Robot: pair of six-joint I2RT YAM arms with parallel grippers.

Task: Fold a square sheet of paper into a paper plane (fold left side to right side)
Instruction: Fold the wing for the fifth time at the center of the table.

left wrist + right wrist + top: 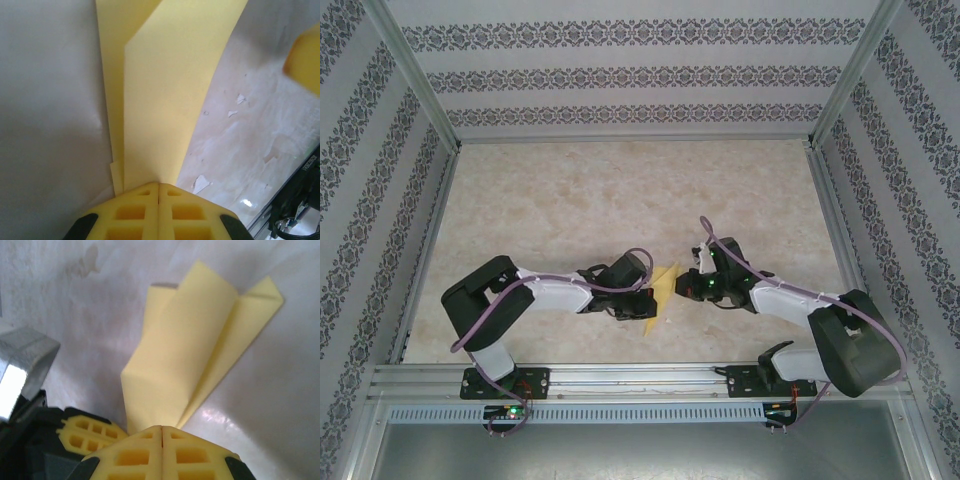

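The top external camera sits high above and behind the arm bases (630,380), tilted down and forward, taking in the whole surface (620,190) from afar. Each wrist camera rides just behind its own gripper and looks along the fingers at very close range, with the left gripper (159,192) and right gripper (162,432) at the bottom edge. All three views share the folded yellow paper (663,285) and the surface around it

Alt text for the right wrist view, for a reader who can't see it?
The right gripper, its yellow fingers shut at the bottom centre, pinches a folded pale-yellow sheet of paper. The paper fans upward and to the right above the pale marbled table.
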